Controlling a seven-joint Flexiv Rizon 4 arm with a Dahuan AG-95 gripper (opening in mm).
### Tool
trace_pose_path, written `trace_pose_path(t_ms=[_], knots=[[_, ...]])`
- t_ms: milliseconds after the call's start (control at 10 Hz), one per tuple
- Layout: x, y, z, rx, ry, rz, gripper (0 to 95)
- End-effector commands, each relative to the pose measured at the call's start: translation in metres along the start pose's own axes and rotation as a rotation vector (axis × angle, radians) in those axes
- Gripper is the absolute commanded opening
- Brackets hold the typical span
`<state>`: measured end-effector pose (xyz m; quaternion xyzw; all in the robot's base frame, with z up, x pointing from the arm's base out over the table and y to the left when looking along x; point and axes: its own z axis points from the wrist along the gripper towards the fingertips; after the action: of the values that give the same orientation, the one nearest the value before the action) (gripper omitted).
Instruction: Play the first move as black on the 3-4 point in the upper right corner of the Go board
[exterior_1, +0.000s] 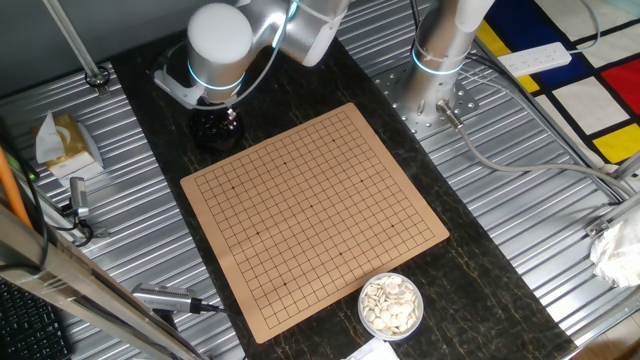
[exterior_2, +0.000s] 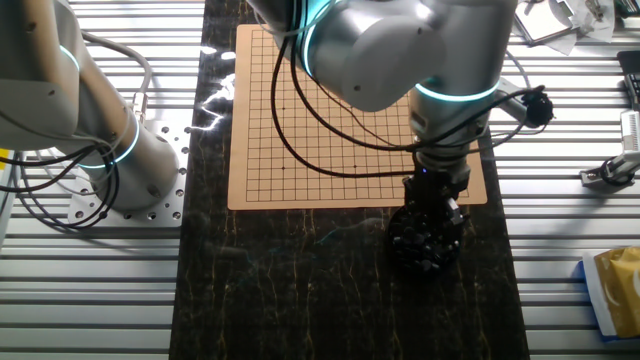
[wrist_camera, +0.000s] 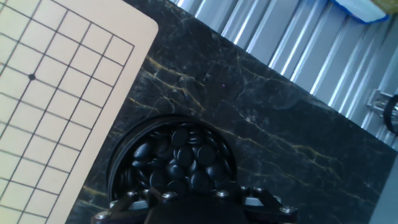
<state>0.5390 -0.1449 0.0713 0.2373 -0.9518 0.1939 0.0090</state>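
Observation:
A round black bowl (wrist_camera: 118, 163) full of glossy black stones (wrist_camera: 183, 155) sits on the dark marble strip just off one corner of the wooden Go board (exterior_1: 315, 210). My gripper (exterior_1: 229, 120) hangs right over this bowl (exterior_2: 425, 240), its tips above the stones. In the hand view only the dark gripper body shows along the bottom edge, and the fingertips are hidden. I cannot tell whether a stone is held. No stone lies on the board's grid (exterior_2: 340, 110). The nearest board corner (wrist_camera: 134, 31) and one printed star dot (wrist_camera: 32, 76) show in the hand view.
A bowl of white stones (exterior_1: 390, 305) stands off the board's opposite side. A second arm's base (exterior_1: 440, 70) is bolted beside the marble strip. A tissue box (exterior_1: 68, 145) and tools (exterior_1: 165, 298) lie on the ribbed metal table.

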Motion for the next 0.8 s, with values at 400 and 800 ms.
trace_pose_path(t_ms=[400, 800], knots=[[-0.001, 0.0, 0.012, 0.002, -0.016, 0.028, 38.0], [0.0, 0.0, 0.013, 0.013, -0.021, 0.019, 19.0]])
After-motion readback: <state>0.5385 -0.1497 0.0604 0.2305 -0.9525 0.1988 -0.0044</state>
